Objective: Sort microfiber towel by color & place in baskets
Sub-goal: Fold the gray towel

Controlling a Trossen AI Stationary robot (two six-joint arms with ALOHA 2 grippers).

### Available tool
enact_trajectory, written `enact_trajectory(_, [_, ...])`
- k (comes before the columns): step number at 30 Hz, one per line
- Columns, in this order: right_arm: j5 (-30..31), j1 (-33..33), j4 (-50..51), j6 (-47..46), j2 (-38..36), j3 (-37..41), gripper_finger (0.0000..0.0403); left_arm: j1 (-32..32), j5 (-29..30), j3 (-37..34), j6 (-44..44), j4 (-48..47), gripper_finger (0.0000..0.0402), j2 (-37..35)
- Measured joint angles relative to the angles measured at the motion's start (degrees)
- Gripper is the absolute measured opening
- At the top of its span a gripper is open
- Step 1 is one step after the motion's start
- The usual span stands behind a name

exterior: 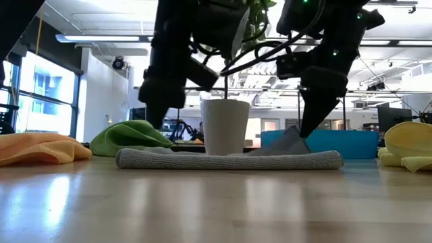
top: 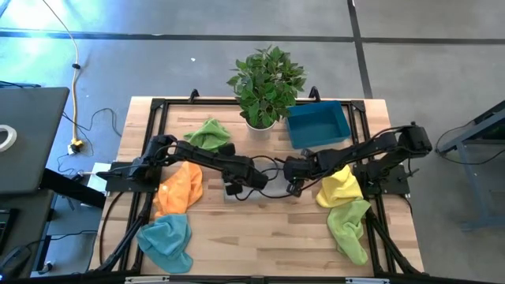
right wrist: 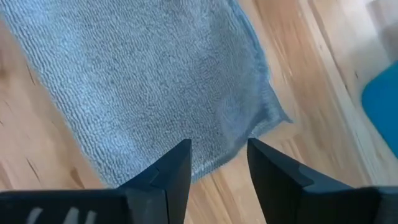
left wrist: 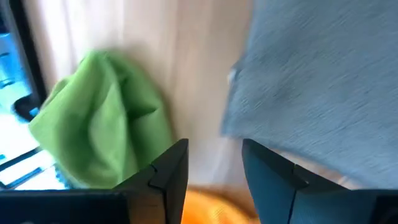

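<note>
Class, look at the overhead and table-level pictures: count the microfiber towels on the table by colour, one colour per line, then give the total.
Green towels: 2, one by the plant, one at the right front corner
Orange towel: 1
Teal towel: 1
Yellow towel: 1
Grey towel: 1, lying flat at the centre below both arms
Total: 6 towels
</note>
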State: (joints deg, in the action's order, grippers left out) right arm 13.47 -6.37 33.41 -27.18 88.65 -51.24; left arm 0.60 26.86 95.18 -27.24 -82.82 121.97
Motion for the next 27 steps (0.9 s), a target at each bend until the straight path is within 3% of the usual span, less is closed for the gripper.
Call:
enact_trajectory(4, [0.0,0.0,0.77,-1.27,-1.85,0.0,0.014,-0.11,-0.13,0.0,-0.66,-2.6,0.014,0.0])
enact_trajectory(9, [-0.02,-0.04,0.61,-8.52,-2.7,-0.02,0.0134,0.26,-4.92,0.0,3.97,-1.42,0.0134,0.0])
enact_trajectory(19, [-5.06,-1.43,6.28,-18.03,-2.7,-0.04,0.0133,2.19,-5.2,-0.07,10.99,-4.13,0.0118,-1.63])
enact_trajectory(22, [-5.09,-3.07,8.65,-19.33,-2.7,-0.04,0.0133,2.61,-5.63,-2.53,11.41,-4.06,0.0114,-4.76])
enact_trajectory(27, [-3.1,-5.78,8.98,-19.4,-2.7,-0.04,0.0133,2.64,-9.27,-13.08,8.44,-1.73,0.0111,-14.72])
